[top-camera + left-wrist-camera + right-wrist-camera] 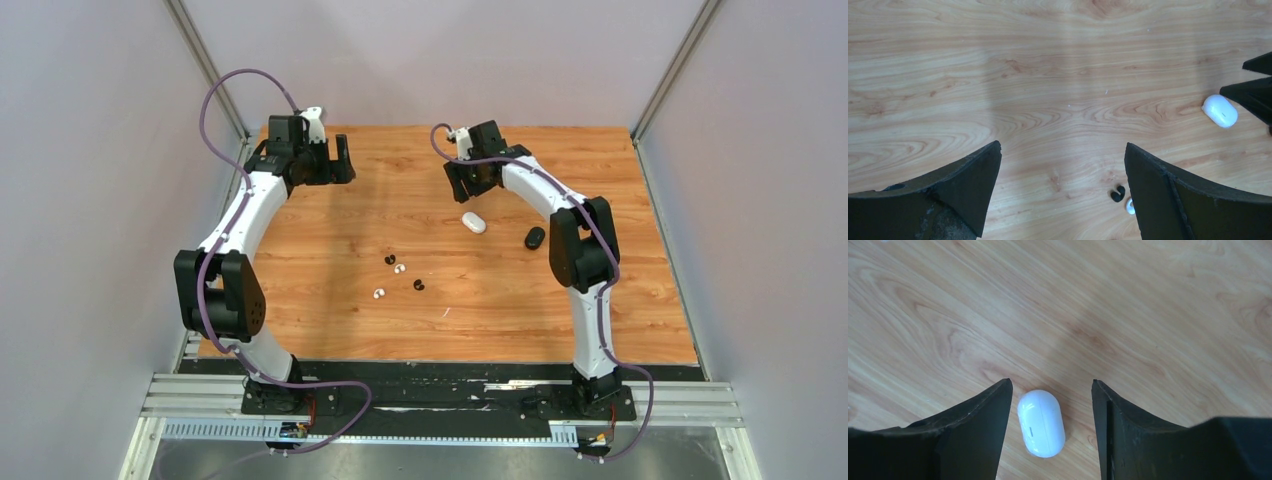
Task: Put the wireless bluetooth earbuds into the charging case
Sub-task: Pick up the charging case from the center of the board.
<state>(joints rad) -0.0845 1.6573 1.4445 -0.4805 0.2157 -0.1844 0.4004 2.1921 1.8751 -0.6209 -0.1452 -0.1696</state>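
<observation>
Four tiny earbuds lie mid-table: a black earbud [389, 260], a white earbud [400, 268], a second black earbud [419, 285] and a second white earbud [379, 294]. A closed white pill-shaped charging case [473, 222] lies to their far right, with a closed black case [535, 238] beside it. My right gripper [468, 188] is open and empty, hovering just behind the white case [1041, 423], which lies below the jaws [1051, 382]. My left gripper [330, 170] is open and empty at the far left [1062, 146]; it sees a black earbud [1118, 193], a white earbud [1130, 205] and the white case [1220, 110].
The wooden tabletop [320, 300] is fenced by grey walls on the left, back and right. A small pale speck [445, 312] lies in front of the earbuds. The right gripper's fingers [1255, 87] show at the right edge of the left wrist view.
</observation>
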